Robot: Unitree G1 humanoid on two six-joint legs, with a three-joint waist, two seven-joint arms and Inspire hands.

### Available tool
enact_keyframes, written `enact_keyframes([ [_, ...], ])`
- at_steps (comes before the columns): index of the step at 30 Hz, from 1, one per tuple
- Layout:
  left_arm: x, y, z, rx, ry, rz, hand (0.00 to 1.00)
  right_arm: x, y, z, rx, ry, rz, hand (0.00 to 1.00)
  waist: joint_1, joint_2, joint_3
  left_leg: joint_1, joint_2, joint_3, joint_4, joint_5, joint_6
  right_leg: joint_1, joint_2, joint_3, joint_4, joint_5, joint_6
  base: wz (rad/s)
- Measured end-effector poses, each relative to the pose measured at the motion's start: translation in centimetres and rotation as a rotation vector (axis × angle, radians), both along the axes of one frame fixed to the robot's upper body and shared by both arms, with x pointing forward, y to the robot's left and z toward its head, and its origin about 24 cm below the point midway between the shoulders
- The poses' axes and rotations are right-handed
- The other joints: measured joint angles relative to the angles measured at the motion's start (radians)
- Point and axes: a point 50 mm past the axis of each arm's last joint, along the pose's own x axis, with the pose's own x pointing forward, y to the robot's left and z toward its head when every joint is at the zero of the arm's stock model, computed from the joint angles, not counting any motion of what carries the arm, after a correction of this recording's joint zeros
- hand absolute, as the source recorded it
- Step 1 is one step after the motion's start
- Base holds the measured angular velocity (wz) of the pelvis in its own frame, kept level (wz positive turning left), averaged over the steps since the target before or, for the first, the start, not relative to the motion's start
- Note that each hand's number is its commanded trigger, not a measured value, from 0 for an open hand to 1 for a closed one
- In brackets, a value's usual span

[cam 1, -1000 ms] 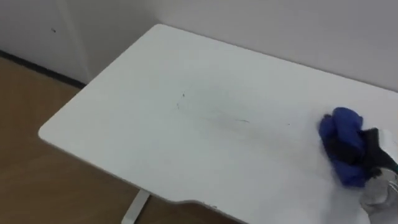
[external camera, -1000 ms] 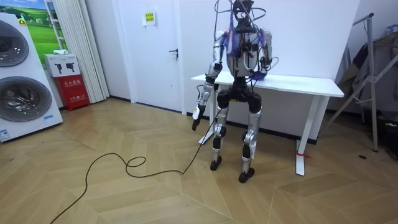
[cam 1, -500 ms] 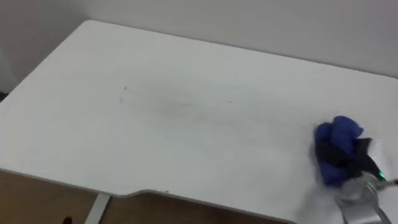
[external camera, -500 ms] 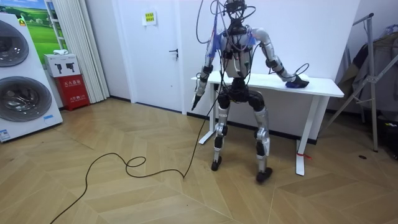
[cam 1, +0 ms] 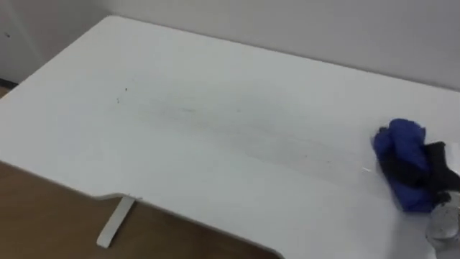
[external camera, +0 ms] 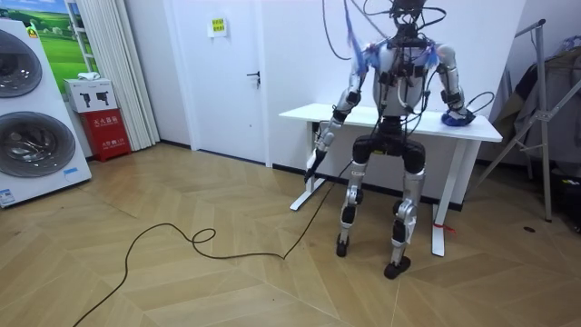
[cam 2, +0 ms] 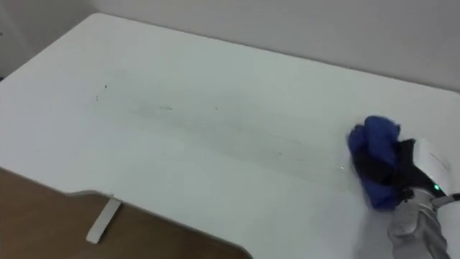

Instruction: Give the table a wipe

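While clutching the blue cloth (cam 2: 374, 147) in the curled right hand (cam 2: 415, 174) at the table's (cam 2: 215, 72) right end, faces faint marks (cam 2: 165, 109) well off leftward along its length.

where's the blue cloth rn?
The blue cloth is bunched in the right hand on the white table, towards the table's right end, at the far right of both eye views.

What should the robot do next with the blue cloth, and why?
Probably keep sliding the cloth right, to the table's right end. The right robot hand grips it near the table's right end, and has been moving right along the table, so the last stretch there is likely where wiping is needed.
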Motion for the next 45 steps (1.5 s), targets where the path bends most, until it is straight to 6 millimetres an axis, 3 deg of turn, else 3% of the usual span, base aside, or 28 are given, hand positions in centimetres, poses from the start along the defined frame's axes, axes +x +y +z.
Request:
enact_keyframes([
  [2,2.1,0.6,0.0,0.038,-0.054,-0.019,0.00,-0.7,0.1,-0.4,-0.002,-0.001,-0.020,1.00,-0.044,-0.009,-0.0101,0.017,-0.011,0.000,-0.016,0.002,0.004,0.017,-0.007,0.000,-0.008,0.005,0.006,0.04],
  [4,4.5,1.0,0.2,0.069,-0.119,-0.046,0.00,-0.9,0.2,-0.6,0.009,-0.006,-0.024,1.00,-0.052,-0.018,-0.0128,0.023,-0.013,-0.005,-0.026,0.003,0.004,0.019,-0.006,-0.003,-0.009,0.005,0.006,0.02],
  [8,8.8,0.1,0.2,0.069,-0.229,-0.123,0.00,0.2,1.4,-0.6,0.029,0.000,-0.030,1.00,-0.042,-0.027,-0.0104,0.043,-0.014,-0.006,-0.034,0.004,0.003,0.031,-0.005,0.002,-0.013,0.005,0.005,-0.07],
  [10,9.6,-0.8,0.0,0.049,-0.247,-0.159,0.00,1.7,2.6,-0.2,0.049,0.005,-0.012,1.00,-0.007,-0.029,-0.0092,0.047,-0.010,-0.003,-0.041,0.005,0.001,0.014,0.001,0.027,-0.012,0.010,-0.001,-0.42],
  [12,9.6,-1.6,-0.3,0.028,-0.244,-0.163,0.00,4.6,5.4,0.6,0.067,-0.003,0.093,1.00,0.027,-0.031,-0.0063,0.047,-0.001,-0.006,-0.048,0.009,-0.004,-0.002,0.012,0.048,-0.010,0.021,-0.012,-0.48],
  [14,9.0,-1.9,-0.7,-0.002,-0.211,-0.163,0.00,8.5,9.8,2.5,0.056,-0.021,0.307,1.00,0.080,-0.036,0.0080,0.040,0.004,-0.016,-0.064,0.016,-0.011,-0.030,0.022,0.057,-0.011,0.027,-0.020,-0.15],
  [16,8.2,-1.9,-0.9,-0.020,-0.173,-0.146,0.00,10.7,12.3,4.6,0.049,-0.079,0.418,1.00,0.111,-0.036,0.0212,0.029,0.004,-0.034,-0.066,0.018,-0.012,-0.028,0.030,0.052,-0.028,0.031,-0.020,0.18],
  [19,6.2,-1.9,-1.0,-0.047,-0.108,-0.113,0.00,12.3,14.0,6.7,0.049,-0.137,0.514,1.00,0.156,-0.039,0.0208,0.011,-0.005,-0.076,-0.068,0.020,-0.011,-0.015,0.028,0.013,-0.046,0.033,-0.017,0.44],
  [21,4.5,-1.8,-0.9,-0.051,-0.069,-0.092,0.00,12.0,13.9,6.2,0.049,-0.124,0.520,1.00,0.152,-0.039,0.0205,0.012,-0.011,-0.105,-0.066,0.021,-0.009,0.007,0.027,-0.011,-0.047,0.033,-0.017,0.53],
  [24,3.0,-1.5,-0.7,-0.039,-0.048,-0.055,0.00,8.8,11.8,1.7,0.054,0.038,0.456,1.00,0.128,-0.043,0.0182,0.030,-0.022,-0.132,-0.067,0.022,-0.008,0.051,0.024,-0.032,-0.063,0.033,-0.017,0.38],
  [27,1.9,-1.4,-0.5,-0.031,-0.033,-0.038,0.00,5.5,10.1,-0.1,0.064,-0.021,0.393,1.00,0.062,-0.040,0.0155,0.059,-0.031,-0.134,-0.083,0.022,-0.007,0.090,0.022,-0.032,-0.094,0.031,-0.013,0.06],
  [28,1.8,-1.1,-0.4,-0.019,-0.039,-0.031,0.00,4.0,9.0,-0.8,0.065,-0.023,0.341,1.00,0.031,-0.046,0.0072,0.066,-0.033,-0.129,-0.086,0.022,-0.007,0.100,0.021,-0.032,-0.097,0.028,-0.009,0.06],
  [29,2.2,-0.9,-0.3,-0.005,-0.058,-0.050,0.00,2.5,7.5,-1.3,0.064,-0.022,0.272,1.00,0.003,-0.050,0.0007,0.070,-0.034,-0.128,-0.087,0.022,-0.007,0.104,0.021,-0.031,-0.097,0.028,-0.008,0.00],
  [31,2.9,-0.7,-0.3,0.010,-0.095,-0.057,0.00,0.4,5.2,-1.9,0.049,-0.009,0.164,1.00,-0.031,-0.052,0.0000,0.084,-0.033,-0.118,-0.089,0.022,-0.007,0.113,0.019,-0.029,-0.097,0.027,-0.007,-0.11],
  [32,3.5,-0.5,-0.1,0.023,-0.116,-0.065,0.00,-1.0,3.9,-2.2,0.034,0.005,0.101,1.00,-0.053,-0.054,-0.0046,0.088,-0.034,-0.114,-0.089,0.022,-0.007,0.115,0.016,-0.030,-0.095,0.026,-0.004,-0.11],
  [35,5.0,0.0,0.4,0.054,-0.183,-0.094,0.00,-3.5,1.7,-2.4,0.026,0.011,-0.016,1.00,-0.092,-0.055,-0.0053,0.091,-0.034,-0.106,-0.092,0.022,-0.007,0.115,0.016,-0.025,-0.097,0.024,0.005,-0.08],
  [39,5.6,-0.1,0.4,0.064,-0.200,-0.109,0.00,-5.2,0.7,-2.7,0.021,0.032,-0.077,1.00,-0.094,-0.045,-0.0104,0.094,-0.027,-0.102,-0.093,0.021,-0.007,0.112,0.022,0.000,-0.091,0.024,0.005,-0.16],
  [45,5.8,-1.4,-0.2,0.023,-0.175,-0.154,0.00,-3.3,1.3,-2.4,0.044,0.047,-0.092,1.00,-0.049,-0.036,-0.0116,0.101,-0.021,-0.093,-0.094,0.023,-0.005,0.080,0.033,0.058,-0.076,0.035,-0.007,-0.26],
])
